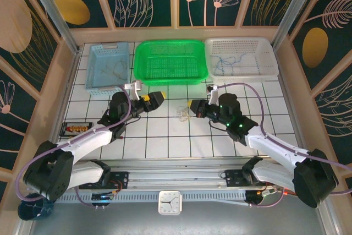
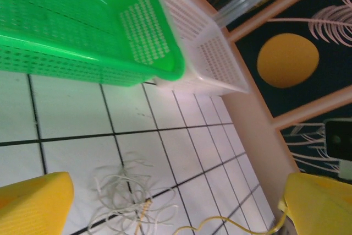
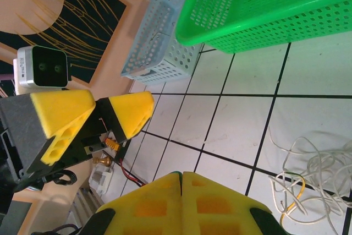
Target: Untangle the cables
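Note:
The cables (image 1: 181, 115) lie as a small whitish tangle on the white tiles between my two grippers. In the left wrist view the tangle (image 2: 129, 196) sits low between the spread yellow fingers (image 2: 33, 205), and one pale yellow cable (image 2: 236, 223) snakes from it to the lower edge of the other finger. My left gripper (image 1: 153, 100) (image 2: 176, 210) is open, just left of the tangle. My right gripper (image 1: 193, 107) (image 3: 181, 175) is shut, just right of it. In the right wrist view the tangle (image 3: 313, 171) lies to the right of the fingertips, and the open left gripper (image 3: 96, 107) faces them.
Three baskets stand in a row at the back: a blue one (image 1: 107, 67) with thin wires in it, a green one (image 1: 171, 61), and a white one (image 1: 240, 57) holding a blue wire. A small black device (image 1: 75, 129) sits at the left edge. Walls enclose the table.

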Robot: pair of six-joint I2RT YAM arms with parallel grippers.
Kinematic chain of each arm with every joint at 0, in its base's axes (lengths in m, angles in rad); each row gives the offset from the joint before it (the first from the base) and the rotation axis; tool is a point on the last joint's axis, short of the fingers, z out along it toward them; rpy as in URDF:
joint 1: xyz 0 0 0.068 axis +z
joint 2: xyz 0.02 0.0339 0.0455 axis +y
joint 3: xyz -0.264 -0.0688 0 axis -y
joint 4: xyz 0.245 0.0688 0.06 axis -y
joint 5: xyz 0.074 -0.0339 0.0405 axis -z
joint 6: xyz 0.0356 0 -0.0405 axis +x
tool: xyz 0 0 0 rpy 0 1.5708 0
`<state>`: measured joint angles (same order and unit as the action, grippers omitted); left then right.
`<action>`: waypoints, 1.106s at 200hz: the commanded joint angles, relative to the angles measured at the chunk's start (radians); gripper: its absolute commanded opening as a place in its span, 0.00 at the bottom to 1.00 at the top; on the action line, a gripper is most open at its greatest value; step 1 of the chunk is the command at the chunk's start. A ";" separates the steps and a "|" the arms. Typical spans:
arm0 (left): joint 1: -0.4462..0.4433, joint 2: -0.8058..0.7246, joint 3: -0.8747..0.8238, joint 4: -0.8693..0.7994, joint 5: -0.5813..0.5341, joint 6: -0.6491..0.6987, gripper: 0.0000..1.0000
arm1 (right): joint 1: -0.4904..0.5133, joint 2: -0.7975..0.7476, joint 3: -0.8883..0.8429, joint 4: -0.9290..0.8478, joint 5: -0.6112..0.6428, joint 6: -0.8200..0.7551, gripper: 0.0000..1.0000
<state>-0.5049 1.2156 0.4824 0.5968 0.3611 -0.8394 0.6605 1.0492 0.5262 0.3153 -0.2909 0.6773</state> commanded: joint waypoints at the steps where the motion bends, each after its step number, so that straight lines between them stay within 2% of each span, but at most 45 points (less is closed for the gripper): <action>1: -0.028 0.010 0.018 0.091 0.071 0.003 0.96 | -0.007 -0.040 0.017 0.039 -0.011 -0.042 0.00; 41: -0.086 0.044 0.043 0.143 0.081 0.023 0.92 | -0.012 -0.071 0.023 0.027 0.012 -0.045 0.00; 81: -0.141 0.065 0.067 0.136 0.074 0.136 0.85 | -0.016 -0.084 0.069 -0.007 0.014 -0.065 0.00; 149: -0.172 0.096 0.112 0.112 0.088 0.268 0.76 | -0.016 -0.083 0.112 -0.041 0.000 -0.082 0.00; 221: -0.209 0.153 0.162 0.096 0.126 0.331 0.68 | -0.016 -0.083 0.110 -0.044 -0.014 -0.073 0.00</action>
<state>-0.6994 1.3460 0.6121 0.6811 0.4530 -0.5556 0.6514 0.9840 0.6052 0.2718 -0.2897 0.6109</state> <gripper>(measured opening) 0.698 0.052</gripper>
